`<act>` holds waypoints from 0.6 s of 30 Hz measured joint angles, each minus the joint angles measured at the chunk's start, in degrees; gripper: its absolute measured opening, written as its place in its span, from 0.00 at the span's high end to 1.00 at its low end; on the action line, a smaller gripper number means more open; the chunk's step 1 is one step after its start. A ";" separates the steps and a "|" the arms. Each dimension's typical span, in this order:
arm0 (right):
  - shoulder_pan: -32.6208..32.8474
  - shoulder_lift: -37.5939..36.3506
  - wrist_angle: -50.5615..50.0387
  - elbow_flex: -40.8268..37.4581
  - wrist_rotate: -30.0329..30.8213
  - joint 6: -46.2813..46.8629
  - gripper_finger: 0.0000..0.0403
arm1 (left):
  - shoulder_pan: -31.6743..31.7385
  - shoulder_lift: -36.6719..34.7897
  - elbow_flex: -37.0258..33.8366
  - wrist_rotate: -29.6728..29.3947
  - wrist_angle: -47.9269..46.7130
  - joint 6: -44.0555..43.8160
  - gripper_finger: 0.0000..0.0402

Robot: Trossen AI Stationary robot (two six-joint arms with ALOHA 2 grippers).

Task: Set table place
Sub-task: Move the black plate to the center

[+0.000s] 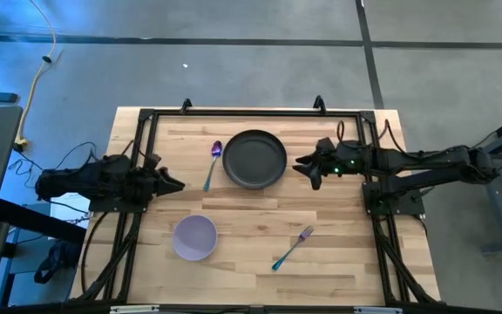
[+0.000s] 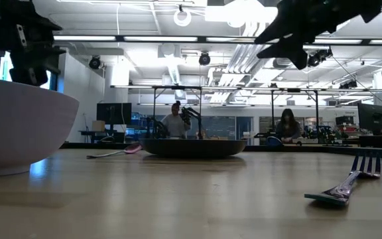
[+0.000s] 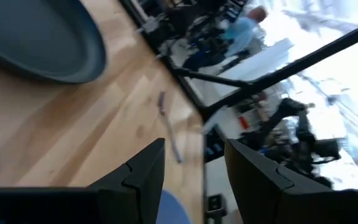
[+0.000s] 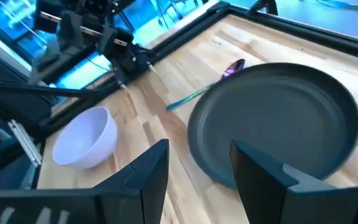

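Our left gripper (image 1: 178, 185) hangs above the table's left side with its fingers (image 3: 143, 171) parted and nothing between them. It points inward, toward the middle of the table (image 1: 260, 262). Our right gripper (image 1: 304, 168) hangs over the right side, just off the plate's rim, and its fingers (image 4: 148, 168) also stand apart with nothing held; from its wrist view we look past them at a slant across the plate.

Outward from the left gripper we find the spoon (image 1: 213, 164), lying just left of the plate (image 1: 254, 159), purple head toward the far edge and blue handle slanting back toward us. Whether it touches the plate's rim we cannot tell. The plate, dark grey and round, sits near the far edge at the table's middle, between the two grippers.

Nearer the front, the bowl (image 1: 195, 237) stands upright on the left half, well apart from the plate and below the left gripper's reach. The fork (image 1: 292, 248) lies on the right half, teal handle toward the front, tines pointing up toward the right arm, apart from everything else.

In the low view two people (image 2: 176, 122) sit in the room behind the table.
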 joint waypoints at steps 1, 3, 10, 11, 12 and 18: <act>0.33 -0.43 1.47 -1.19 0.01 0.76 0.60 | 0.00 0.25 1.24 -0.60 -2.16 0.34 0.61; 1.05 -1.20 4.49 -3.45 0.01 2.61 0.60 | 0.00 1.02 3.46 -1.63 -6.55 1.07 0.61; 3.55 -4.01 19.18 -10.30 -1.05 6.09 0.60 | 0.00 7.39 6.36 -1.90 -9.48 1.96 0.61; 3.81 -4.65 20.08 -10.90 -1.20 6.15 0.60 | 0.01 8.30 6.35 -1.49 -9.03 1.97 0.61; 4.04 -5.33 20.66 -11.37 -1.32 6.28 0.60 | 0.00 9.14 6.34 -1.21 -8.71 2.03 0.61; 4.70 -10.83 21.41 -13.47 -1.04 6.22 0.60 | 0.00 11.91 6.34 0.62 -8.10 2.40 0.61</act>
